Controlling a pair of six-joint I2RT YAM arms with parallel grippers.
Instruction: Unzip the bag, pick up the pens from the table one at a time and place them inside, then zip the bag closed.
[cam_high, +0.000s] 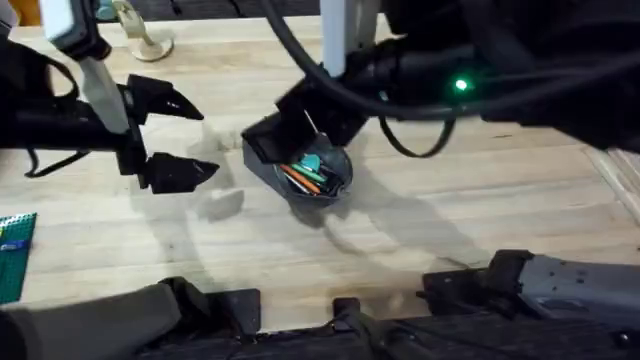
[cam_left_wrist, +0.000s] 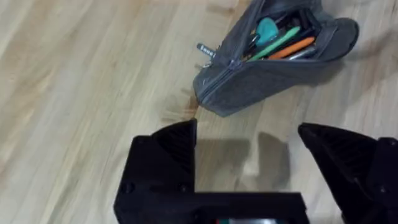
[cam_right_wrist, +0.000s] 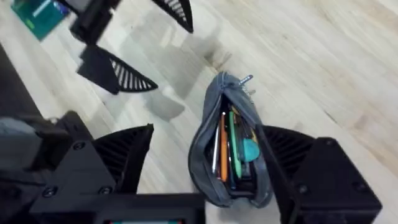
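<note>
Bag (cam_high: 310, 172) lies unzipped mid-tabletop (cam_high: 480, 200), pens (cam_left_wrist: 283, 46) inside, orange and green. Right gripper (cam_right_wrist: 205, 168) hovers high above bag, jaws apart. Left gripper (cam_high: 195, 135) hovers just beside bag, jaws apart, empty.

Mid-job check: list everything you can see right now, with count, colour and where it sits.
bag: one, grey, mid-table, zip open.
pens: several, orange, green and dark, inside the bag; exact count unclear.
teal item: one, inside the bag among the pens.
green board: one, at the table's left edge.
tan object: one, far side of the table.
table: one, light wood.
left gripper: black, open, left of the bag.
right gripper: black, open, high above the bag.
</note>
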